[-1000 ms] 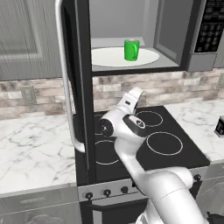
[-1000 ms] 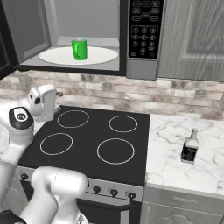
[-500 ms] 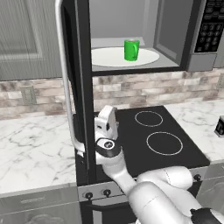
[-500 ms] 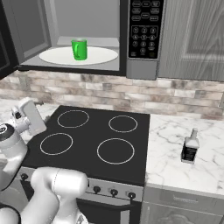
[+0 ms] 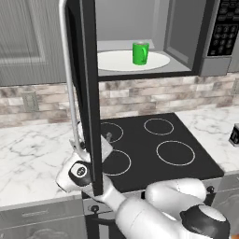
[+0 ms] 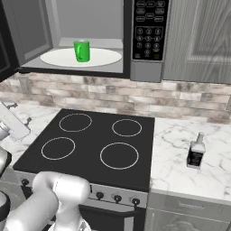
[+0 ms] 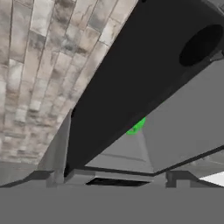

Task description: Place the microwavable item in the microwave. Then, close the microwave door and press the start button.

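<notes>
I see the green mug (image 5: 140,52) upright on the white turntable plate (image 5: 117,62) inside the microwave (image 6: 135,67), toward the plate's right in the left base view. The microwave door (image 5: 88,93) stands swung wide open, edge-on, silver bar handle (image 5: 68,79) on its left side. My end effector (image 5: 95,144) sits low at the door's bottom edge over the stove (image 5: 154,149), jaws apart, gripping nothing. A small dark bottle (image 6: 196,152) stands on the bench (image 6: 189,176) to the right.

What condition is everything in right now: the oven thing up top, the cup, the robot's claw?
Microwave: lit grey cavity exposed, not running that I can tell.
Microwave door: swung wide open.
Green mug: upright on the white turntable plate inside.
Claw: open, empty, low beside the door's bottom edge.
Small dark bottle: upright on the marble counter.
</notes>
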{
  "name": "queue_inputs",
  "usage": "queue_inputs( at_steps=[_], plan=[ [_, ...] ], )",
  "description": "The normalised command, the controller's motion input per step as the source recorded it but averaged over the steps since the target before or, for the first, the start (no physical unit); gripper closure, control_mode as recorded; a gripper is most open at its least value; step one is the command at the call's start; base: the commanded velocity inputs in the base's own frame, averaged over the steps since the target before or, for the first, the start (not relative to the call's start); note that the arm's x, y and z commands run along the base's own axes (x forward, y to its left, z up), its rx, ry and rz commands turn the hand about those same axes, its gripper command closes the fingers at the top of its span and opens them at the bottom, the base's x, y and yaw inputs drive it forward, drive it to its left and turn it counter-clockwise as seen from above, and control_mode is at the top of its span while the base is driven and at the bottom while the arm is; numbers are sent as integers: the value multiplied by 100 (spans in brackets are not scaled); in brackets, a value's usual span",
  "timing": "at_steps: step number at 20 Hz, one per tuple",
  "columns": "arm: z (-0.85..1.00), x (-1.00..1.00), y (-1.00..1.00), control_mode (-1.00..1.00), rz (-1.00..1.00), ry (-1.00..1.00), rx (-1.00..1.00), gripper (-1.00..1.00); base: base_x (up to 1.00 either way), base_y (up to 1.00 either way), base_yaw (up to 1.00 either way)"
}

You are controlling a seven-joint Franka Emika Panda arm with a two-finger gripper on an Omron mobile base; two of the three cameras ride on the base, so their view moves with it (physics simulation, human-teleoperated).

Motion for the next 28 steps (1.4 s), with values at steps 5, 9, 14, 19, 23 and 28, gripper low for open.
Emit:
queue_inputs(
  at_steps=[5, 9, 14, 19, 23, 28],
  plan=[
    [53, -4, 95, -100, -22, 0, -29, -100, 0, 0, 0],
    [18, 2, 99, -100, -19, 7, -29, -100, 0, 0, 0],
    [11, 1, 82, -100, -16, 3, -24, -100, 0, 0, 0],
    [52, -19, -8, -100, -2, 10, 1, -100, 0, 0, 0],
    [82, -39, -52, -100, 0, 2, 20, -100, 0, 0, 0],
    [67, -32, -69, -100, 0, 0, 26, -100, 0, 0, 0]
  ],
)
